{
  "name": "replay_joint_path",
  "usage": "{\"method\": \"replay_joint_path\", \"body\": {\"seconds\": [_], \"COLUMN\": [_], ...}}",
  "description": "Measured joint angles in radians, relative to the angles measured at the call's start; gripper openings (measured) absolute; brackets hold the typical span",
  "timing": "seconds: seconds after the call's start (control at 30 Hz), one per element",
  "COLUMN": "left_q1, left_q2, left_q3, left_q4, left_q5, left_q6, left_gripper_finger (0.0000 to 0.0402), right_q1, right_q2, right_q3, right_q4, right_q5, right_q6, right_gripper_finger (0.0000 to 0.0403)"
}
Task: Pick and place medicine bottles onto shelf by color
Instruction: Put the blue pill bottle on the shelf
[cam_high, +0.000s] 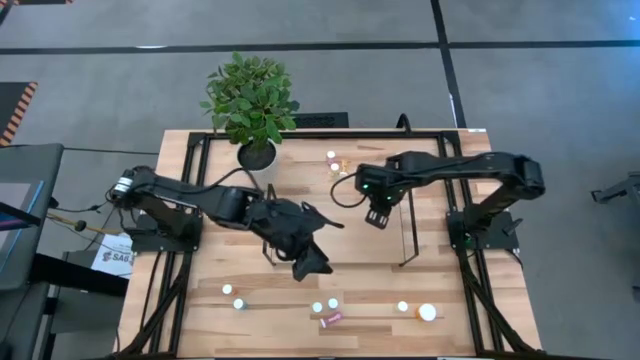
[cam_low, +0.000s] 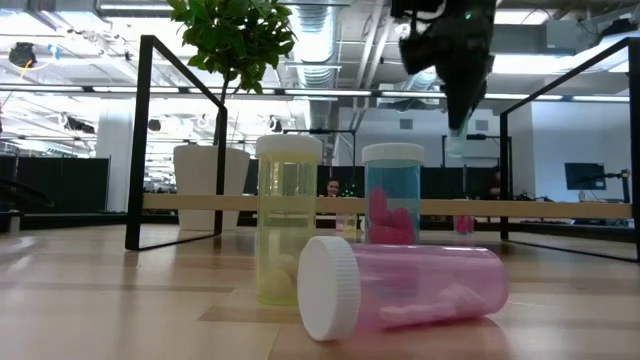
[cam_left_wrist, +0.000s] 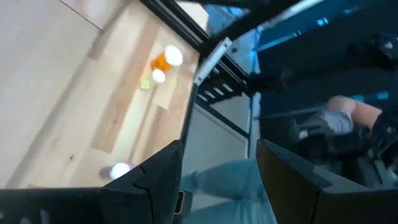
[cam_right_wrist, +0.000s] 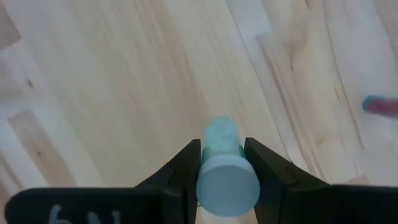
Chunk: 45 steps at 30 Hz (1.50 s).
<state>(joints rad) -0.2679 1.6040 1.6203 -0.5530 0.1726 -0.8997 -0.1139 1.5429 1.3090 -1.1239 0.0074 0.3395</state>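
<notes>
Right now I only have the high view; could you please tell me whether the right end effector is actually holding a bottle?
Observer: Yes, the right end effector is shut on a teal bottle, gripped just under its cap.
Operator: Thanks. Is the left one carrying anything?
Observer: No, the left end effector is open, with nothing between its fingers.
Operator: Is the pink bottle standing?
Observer: No, the pink bottle lies on its side, in front of an upright yellow bottle.

Shelf (cam_high: 300, 170) middle bare; plant pot (cam_high: 257, 154) behind left end.
</notes>
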Motion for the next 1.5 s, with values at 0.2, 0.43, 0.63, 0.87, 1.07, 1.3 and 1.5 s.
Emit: {"method": "replay_joint_path", "body": {"seconds": [0.2,0.43,0.63,0.87,1.07,1.3,1.5], "left_q1": [-0.045,-0.075,-0.085,-0.086,-0.086,-0.085,-0.085], "left_q2": [-0.055,-0.088,-0.091,-0.091,-0.091,-0.091,-0.091], "left_q3": [0.000,0.000,0.000,0.000,0.000,0.000,0.000], "left_q4": [-0.002,-0.006,-0.025,-0.039,-0.038,-0.038,-0.040], "left_q5": [-0.142,-0.241,-0.265,-0.267,-0.267,-0.267,-0.267], "left_q6": [-0.003,0.004,0.005,0.009,0.011,0.015,0.015], "left_gripper_finger": [0.0192,0.0192,0.0192,0.0192,0.0192,0.0192,0.0192], "right_q1": [0.003,0.015,0.020,0.022,0.022,0.023,0.023], "right_q2": [0.096,0.164,0.182,0.180,0.180,0.180,0.180], "right_q3": [-0.001,-0.004,-0.005,-0.005,-0.005,-0.005,-0.012], "right_q4": [0.017,0.037,0.067,0.095,0.116,0.120,0.125], "right_q5": [0.008,0.022,0.022,0.022,0.019,0.018,0.017], "right_q6": [-0.016,-0.081,-0.140,-0.165,-0.166,-0.200,-0.245], "right_gripper_finger": [0.0120,0.0123,0.0121,0.0128,0.0129,0.0129,0.0130]}}
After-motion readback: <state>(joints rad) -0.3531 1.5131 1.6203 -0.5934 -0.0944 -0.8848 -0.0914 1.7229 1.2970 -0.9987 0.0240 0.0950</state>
